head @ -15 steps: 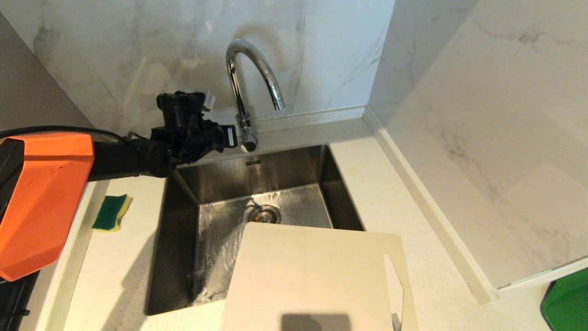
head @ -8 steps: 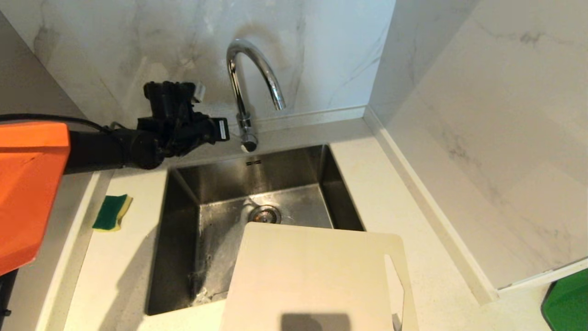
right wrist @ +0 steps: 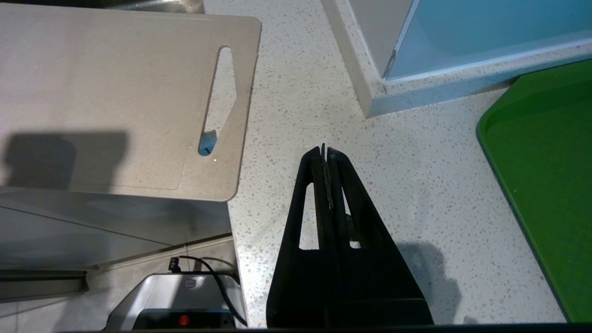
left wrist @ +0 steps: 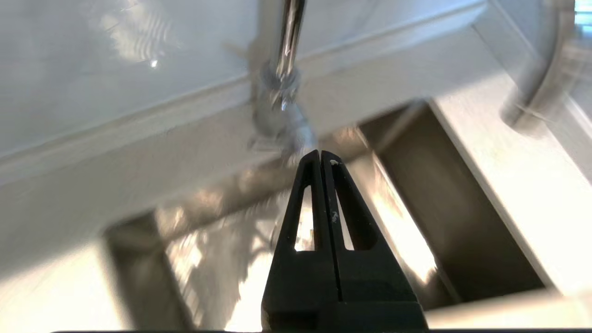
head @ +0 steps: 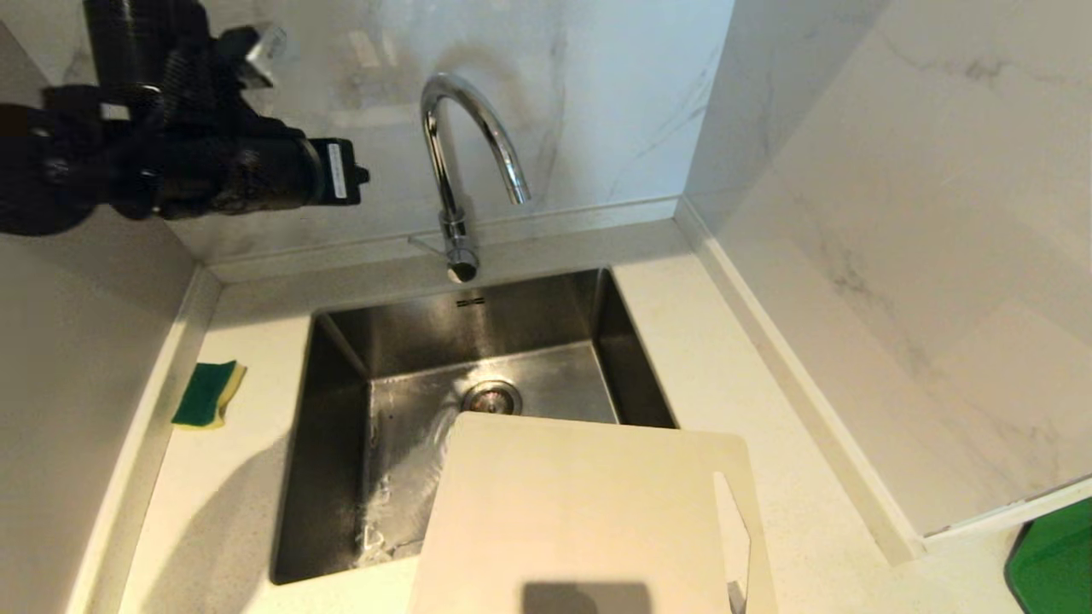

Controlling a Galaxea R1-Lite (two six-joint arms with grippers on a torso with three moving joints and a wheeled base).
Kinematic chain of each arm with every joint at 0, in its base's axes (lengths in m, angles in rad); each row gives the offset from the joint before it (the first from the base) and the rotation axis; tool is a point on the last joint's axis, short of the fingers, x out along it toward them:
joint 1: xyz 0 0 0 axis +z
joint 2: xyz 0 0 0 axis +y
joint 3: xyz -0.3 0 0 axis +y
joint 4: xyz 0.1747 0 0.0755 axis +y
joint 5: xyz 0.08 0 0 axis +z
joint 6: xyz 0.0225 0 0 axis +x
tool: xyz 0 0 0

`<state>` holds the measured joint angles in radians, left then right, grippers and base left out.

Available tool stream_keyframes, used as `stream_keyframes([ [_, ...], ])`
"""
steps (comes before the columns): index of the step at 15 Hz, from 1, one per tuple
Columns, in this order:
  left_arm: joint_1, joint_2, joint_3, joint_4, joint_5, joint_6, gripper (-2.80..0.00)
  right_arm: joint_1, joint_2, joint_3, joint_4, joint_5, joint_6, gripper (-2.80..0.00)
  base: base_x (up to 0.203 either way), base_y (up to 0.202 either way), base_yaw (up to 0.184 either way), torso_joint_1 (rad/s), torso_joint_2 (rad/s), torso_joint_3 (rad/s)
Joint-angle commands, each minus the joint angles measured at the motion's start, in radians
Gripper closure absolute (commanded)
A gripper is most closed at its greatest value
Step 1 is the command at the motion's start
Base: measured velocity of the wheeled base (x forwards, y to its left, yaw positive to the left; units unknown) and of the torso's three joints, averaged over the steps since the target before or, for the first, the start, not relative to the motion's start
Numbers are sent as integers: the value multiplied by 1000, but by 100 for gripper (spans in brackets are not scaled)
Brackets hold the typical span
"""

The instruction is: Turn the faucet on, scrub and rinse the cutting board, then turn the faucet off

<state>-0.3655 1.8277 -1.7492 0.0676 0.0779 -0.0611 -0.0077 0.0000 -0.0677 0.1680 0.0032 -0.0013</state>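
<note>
Cutting board (head: 589, 512) half over the sink (head: 341, 477), water seemingly running

Your left tool (left wrist: 321, 159) hangs clenched and empty, up left of the chrome gooseneck faucet (head: 465, 153); the right tool (right wrist: 325, 155) sits clenched over the speckled table (right wrist: 416, 185). That smooth cream plastic board overhangs the wet steel basin, so a careless push could tip it in. The sponge (head: 206, 392) lies untouched.
</note>
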Motion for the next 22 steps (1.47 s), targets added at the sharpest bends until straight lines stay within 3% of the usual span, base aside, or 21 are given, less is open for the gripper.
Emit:
stream_keyframes([
  [1, 40, -174, 29, 115, -7, -4, 0, 0, 1, 0, 1, 1, 0, 0, 0, 0, 0, 0, 0, 0],
  [3, 116, -229, 66, 143, -48, -4, 0, 0, 0, 0, 1, 0, 0, 0, 0, 0, 0, 0, 0, 0],
  [8, 340, -399, 143, 295, -272, -4, 0, 0, 0, 0, 1, 0, 0, 0, 0, 0, 0, 0, 0, 0],
  [10, 399, -482, 171, 340, -322, -6, 0, 0, 0, 0, 1, 0, 0, 0, 0, 0, 0, 0, 0, 0],
  [16, 450, -837, 298, 438, -344, -14, 0, 0, 0, 0, 1, 0, 0, 0, 0, 0, 0, 0, 0, 0],
  [22, 490, -1281, 665, 365, -344, -12, 0, 0, 0, 0, 1, 0, 0, 0, 0, 0, 0, 0, 0, 0],
])
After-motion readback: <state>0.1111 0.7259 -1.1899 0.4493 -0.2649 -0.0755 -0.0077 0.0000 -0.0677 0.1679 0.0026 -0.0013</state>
